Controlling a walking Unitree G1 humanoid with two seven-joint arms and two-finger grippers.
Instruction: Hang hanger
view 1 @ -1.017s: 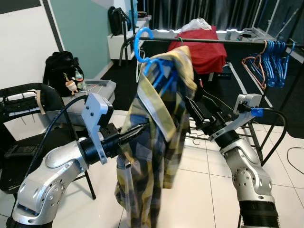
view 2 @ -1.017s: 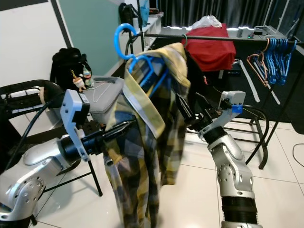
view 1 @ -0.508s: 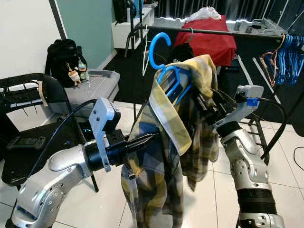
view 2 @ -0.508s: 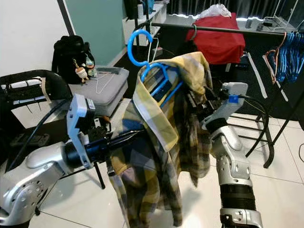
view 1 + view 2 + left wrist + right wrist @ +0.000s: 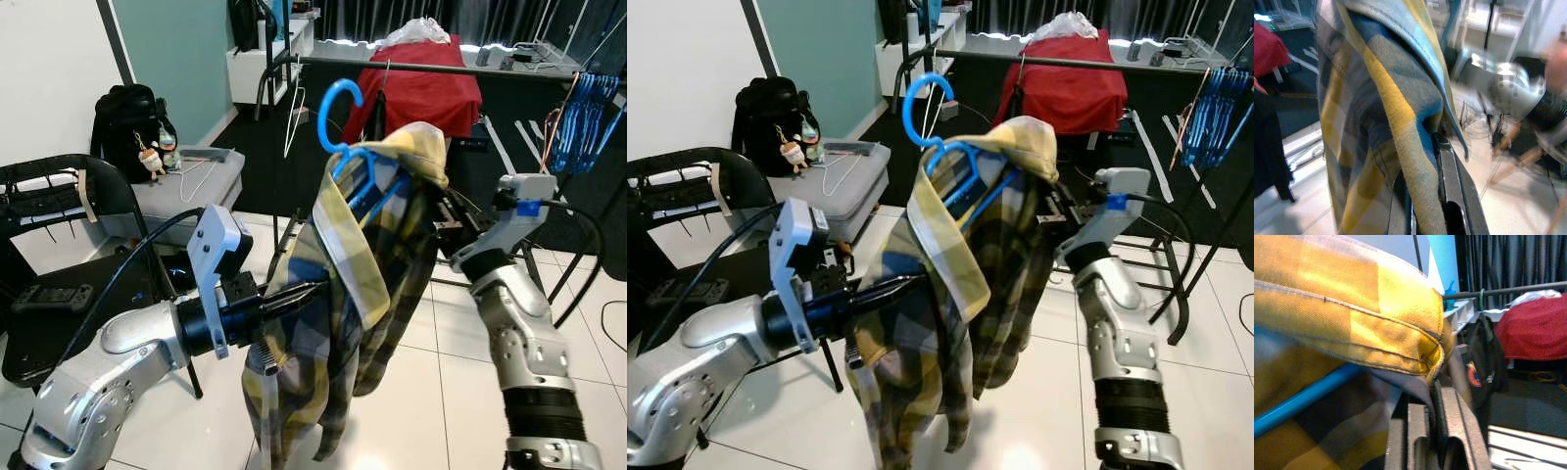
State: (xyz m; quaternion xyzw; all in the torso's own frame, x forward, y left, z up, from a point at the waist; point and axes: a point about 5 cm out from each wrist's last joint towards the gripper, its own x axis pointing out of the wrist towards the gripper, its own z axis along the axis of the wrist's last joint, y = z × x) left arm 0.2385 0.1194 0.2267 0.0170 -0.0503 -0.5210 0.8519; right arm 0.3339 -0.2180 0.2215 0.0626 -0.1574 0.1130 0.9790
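Fingers of the left gripper [image 5: 315,288] pinch the plaid shirt [image 5: 343,323] draped on the blue hanger [image 5: 345,137], while the right gripper [image 5: 1431,431] fingers clamp its far-side fabric.

Head cameras looked forward and down over both arms; each wrist camera sat close along its fingers, sharing the plaid shirt [image 5: 338,323]

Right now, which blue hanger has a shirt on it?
The blue hanger held up between the two grippers, wearing the yellow plaid shirt. The other blue hangers dangle bare in a bunch on the black rail, far right.
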